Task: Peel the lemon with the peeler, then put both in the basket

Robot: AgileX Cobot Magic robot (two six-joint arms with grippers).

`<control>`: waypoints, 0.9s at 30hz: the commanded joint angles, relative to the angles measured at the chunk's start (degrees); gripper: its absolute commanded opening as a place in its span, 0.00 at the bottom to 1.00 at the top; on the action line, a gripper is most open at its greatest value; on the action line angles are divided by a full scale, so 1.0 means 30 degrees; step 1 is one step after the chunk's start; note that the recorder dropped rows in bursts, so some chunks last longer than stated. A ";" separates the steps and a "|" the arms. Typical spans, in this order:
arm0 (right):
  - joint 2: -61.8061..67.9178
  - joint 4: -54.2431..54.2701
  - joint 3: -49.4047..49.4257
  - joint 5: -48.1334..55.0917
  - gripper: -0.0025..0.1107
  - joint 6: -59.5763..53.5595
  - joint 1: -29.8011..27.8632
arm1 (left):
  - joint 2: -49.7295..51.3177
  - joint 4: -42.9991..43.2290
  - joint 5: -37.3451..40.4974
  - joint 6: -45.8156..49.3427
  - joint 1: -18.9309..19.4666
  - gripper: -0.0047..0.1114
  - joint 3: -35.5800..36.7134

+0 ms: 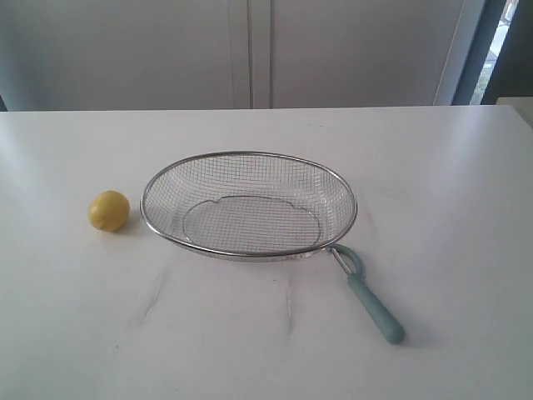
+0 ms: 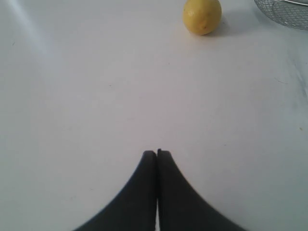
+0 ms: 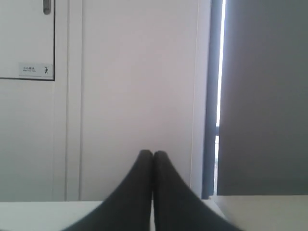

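Observation:
A small yellow lemon [image 1: 109, 211] rests on the white table just left of the wire-mesh basket [image 1: 341, 187], which stands empty mid-table. The teal-handled peeler [image 1: 373, 307] lies at the basket's front right, its loop head touching the rim. Neither arm shows in the exterior view. In the left wrist view my left gripper [image 2: 157, 153] is shut and empty over bare table, the lemon [image 2: 202, 16] well ahead of it and a corner of the basket [image 2: 284, 9] beyond. My right gripper [image 3: 153, 153] is shut and empty, pointing level at a wall.
The white table [image 1: 266, 350] runs to a back edge below white wall panels [image 1: 250, 50]. A dark window frame [image 1: 491, 50] stands at the far right. The right wrist view shows a door with a small sign [image 3: 36, 70].

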 commanded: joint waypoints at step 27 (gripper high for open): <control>0.8100 0.0000 -0.9121 1.1305 0.02 -0.0159 0.0037 | -0.0090 -0.0008 0.0309 -0.0003 0.0038 0.04 0.0200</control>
